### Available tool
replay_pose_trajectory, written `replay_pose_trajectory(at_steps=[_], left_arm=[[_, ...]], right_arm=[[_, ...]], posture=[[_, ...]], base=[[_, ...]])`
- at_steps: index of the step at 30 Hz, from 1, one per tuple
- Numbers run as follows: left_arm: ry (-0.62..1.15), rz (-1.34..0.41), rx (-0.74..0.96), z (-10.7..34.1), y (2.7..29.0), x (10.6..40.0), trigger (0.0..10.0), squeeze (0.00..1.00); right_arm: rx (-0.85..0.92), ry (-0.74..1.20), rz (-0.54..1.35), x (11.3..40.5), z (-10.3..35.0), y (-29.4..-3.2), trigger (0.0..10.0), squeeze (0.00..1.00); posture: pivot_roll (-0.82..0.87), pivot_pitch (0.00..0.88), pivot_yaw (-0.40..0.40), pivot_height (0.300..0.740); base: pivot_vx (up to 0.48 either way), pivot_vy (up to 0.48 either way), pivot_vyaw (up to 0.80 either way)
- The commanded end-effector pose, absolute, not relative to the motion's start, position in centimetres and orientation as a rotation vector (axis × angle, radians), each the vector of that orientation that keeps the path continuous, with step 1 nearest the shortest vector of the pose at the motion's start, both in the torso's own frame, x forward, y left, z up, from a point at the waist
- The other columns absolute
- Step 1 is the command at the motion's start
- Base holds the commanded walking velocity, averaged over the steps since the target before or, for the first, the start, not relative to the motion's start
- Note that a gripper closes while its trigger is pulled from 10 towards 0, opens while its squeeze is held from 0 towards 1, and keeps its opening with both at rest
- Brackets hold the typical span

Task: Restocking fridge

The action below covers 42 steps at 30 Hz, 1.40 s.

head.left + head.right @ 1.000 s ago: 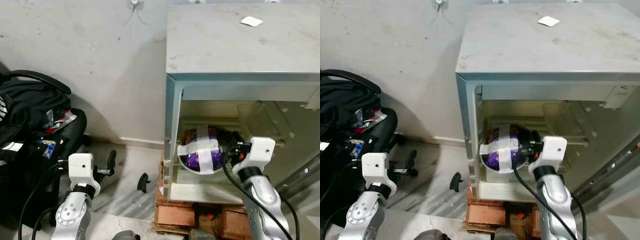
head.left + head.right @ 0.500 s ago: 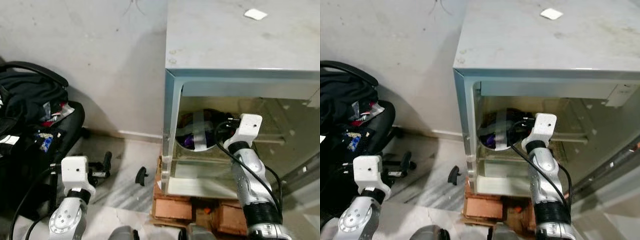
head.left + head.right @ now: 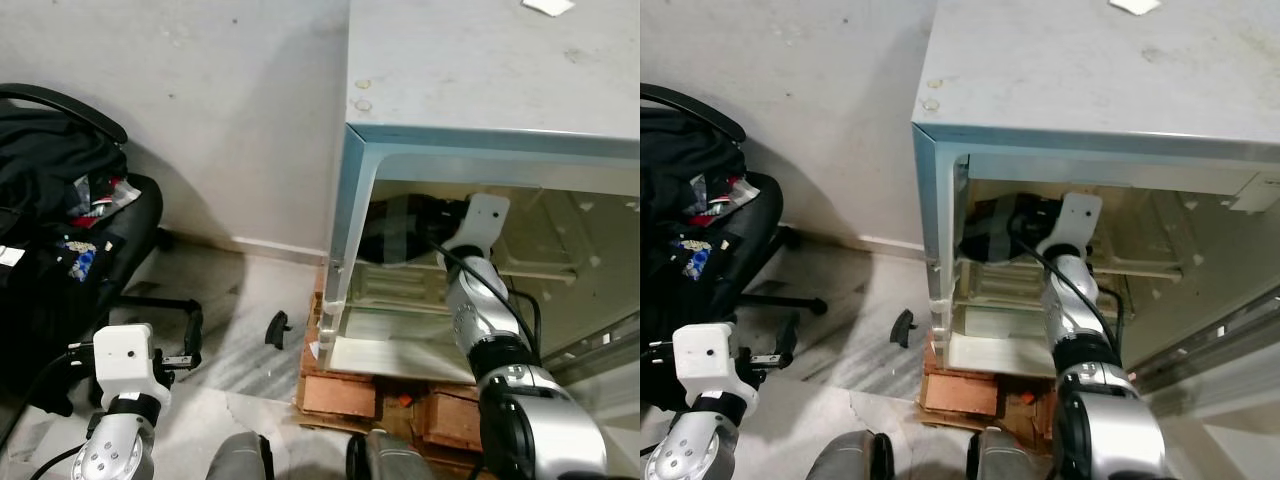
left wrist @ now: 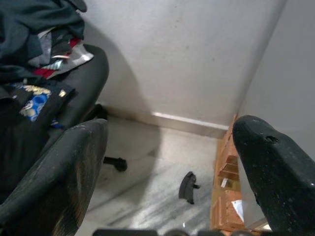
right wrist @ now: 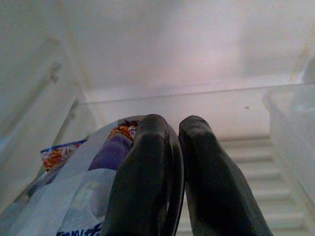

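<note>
The right gripper has reached deeper into the small grey fridge, carrying the purple snack bag with white bands from the door opening into the shaded upper shelf. The camera has also shifted, looking more downward.

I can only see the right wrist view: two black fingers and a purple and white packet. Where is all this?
Observer: Inside a small grey fridge. The right gripper reaches into its upper part, holding the packet.
Operator: What does the fridge stand on?
Observer: A stack of bricks on the floor.
Operator: And the other arm?
Observer: The left gripper hangs low with its fingers open, near a black office chair piled with clothes.
</note>
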<state>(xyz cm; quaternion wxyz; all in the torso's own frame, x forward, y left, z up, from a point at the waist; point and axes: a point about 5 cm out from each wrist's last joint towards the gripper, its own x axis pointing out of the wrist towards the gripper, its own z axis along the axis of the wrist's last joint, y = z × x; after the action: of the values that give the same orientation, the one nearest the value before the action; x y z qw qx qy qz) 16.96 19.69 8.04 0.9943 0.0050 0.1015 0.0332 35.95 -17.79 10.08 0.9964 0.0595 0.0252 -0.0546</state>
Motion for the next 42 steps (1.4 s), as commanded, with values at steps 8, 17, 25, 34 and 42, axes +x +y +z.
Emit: replay_pose_trajectory(at_steps=[8, 17, 25, 34, 42], left_arm=[[0.225, 0.084, 0.035, 8.7, 20.1, 15.9, 10.0, 0.0], [0.225, 0.099, 0.041, 8.7, 20.1, 16.3, 10.0, 0.0], [0.221, 0.105, 0.042, 8.7, 20.2, 16.9, 10.0, 0.0], [0.215, 0.116, 0.038, 8.4, 20.2, 17.5, 10.0, 0.0], [0.211, 0.103, 0.038, 8.2, 19.9, 18.1, 10.0, 0.0]], right_arm=[[0.213, 0.101, -0.208, 37.3, 10.6, -16.4, 10.0, 0.0], [0.313, 0.069, -0.203, 38.0, 11.8, -15.6, 10.0, 1.0], [0.341, 0.043, -0.184, 38.4, 12.6, -15.5, 10.0, 1.0], [0.252, 0.026, -0.124, 38.1, 12.2, -15.8, 10.0, 1.0], [0.117, 0.011, -0.126, 37.4, 11.5, -17.4, 10.0, 1.0]], posture=[[0.24, 0.208, 0.001, 0.74], [0.24, 0.189, -0.005, 0.74], [0.23, 0.178, -0.009, 0.74], [0.21, 0.158, -0.02, 0.74], [0.19, 0.14, -0.011, 0.74]], base=[[0.0, 0.0, 0.0], [0.0, 0.0, 0.0], [0.0, 0.0, 0.0], [0.0, 0.0, 0.0], [0.0, 0.0, 0.0]])
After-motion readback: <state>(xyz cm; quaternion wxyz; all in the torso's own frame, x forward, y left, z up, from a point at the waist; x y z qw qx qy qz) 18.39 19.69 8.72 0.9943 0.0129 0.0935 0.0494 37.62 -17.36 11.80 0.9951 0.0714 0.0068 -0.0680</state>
